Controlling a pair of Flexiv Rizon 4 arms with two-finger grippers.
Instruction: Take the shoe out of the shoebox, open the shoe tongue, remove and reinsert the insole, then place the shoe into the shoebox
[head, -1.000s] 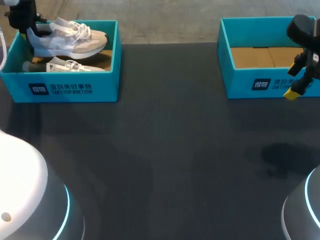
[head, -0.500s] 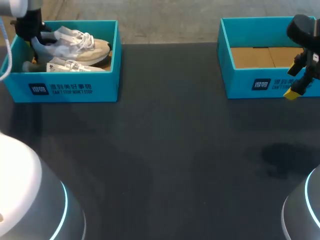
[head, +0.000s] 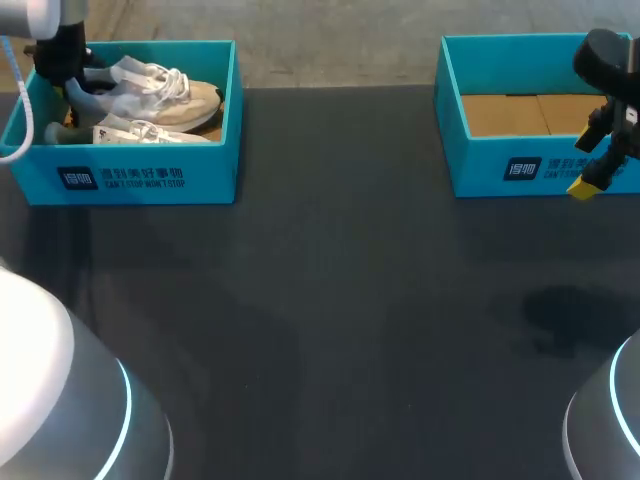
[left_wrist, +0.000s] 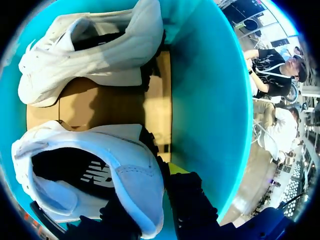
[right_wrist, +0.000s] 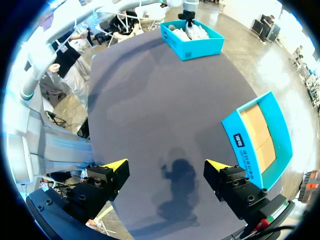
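the step in hand is the last one, placing the shoe into the box. the left claw (left_wrist: 152, 200) is closed on the heel of a white sneaker (head: 165, 92), with the soft heel wall pressed between its two fingers. the sneaker is inside the left shoebox (head: 150, 180), behind a second sneaker (head: 140, 132) that lies nearer the front wall. the right claw (right_wrist: 167, 165) hangs wide open and holds nothing. it is over the bench (head: 350, 300), just in front of the right shoebox (head: 520, 150), where i see only bare cardboard.

i think the next move is to open the left claw and let go of the sneaker in the box. the grip is only at the heel, so the toe may swing or catch on the wall.

only one yellow tip of the left claw shows, as the other is behind the heel. the inside of the sneaker is dark, so i cannot make out the insole. the right shoebox is cut off at the edge of the head view.
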